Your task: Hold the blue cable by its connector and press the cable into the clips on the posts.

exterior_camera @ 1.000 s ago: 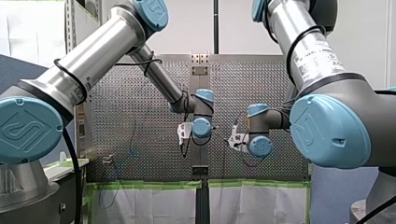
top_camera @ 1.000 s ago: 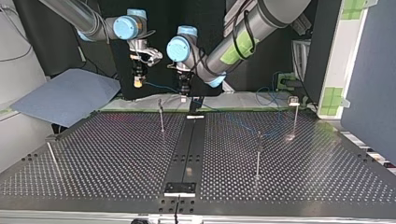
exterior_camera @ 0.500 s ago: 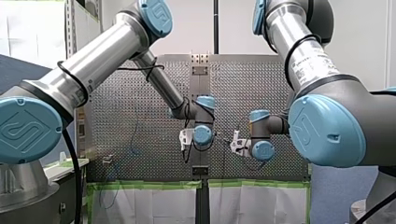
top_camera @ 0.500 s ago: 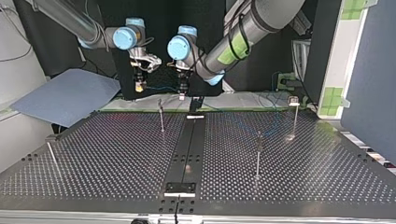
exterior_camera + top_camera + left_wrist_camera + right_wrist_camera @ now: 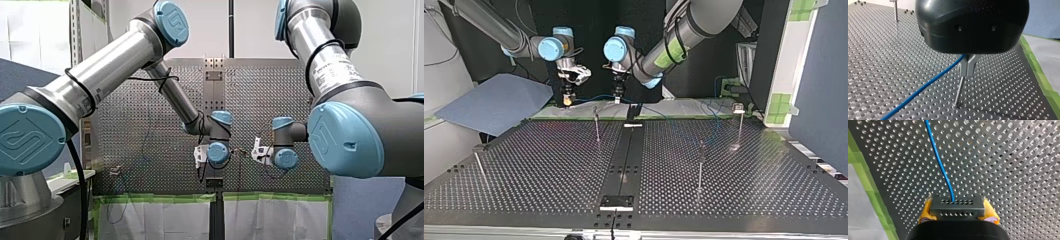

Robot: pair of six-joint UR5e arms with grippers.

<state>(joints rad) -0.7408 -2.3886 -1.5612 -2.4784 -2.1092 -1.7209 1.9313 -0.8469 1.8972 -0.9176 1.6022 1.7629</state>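
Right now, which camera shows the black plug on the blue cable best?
The right wrist view. The black connector sits close up, clamped between yellow pads, the blue cable leaving its holed face. The left wrist view shows only cable; the top and front views are too distant to show it.

Front, top views face opposite over table (image 5: 549,165); wrists close.

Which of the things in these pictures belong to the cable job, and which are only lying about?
Belong to the job:
thin blue cable; black perforated connector, held by my right gripper; my left gripper, shut on the cable; thin metal posts with clips; perforated metal table.

Lying about:
blue-grey sheet beside the table; green tape along its edge.
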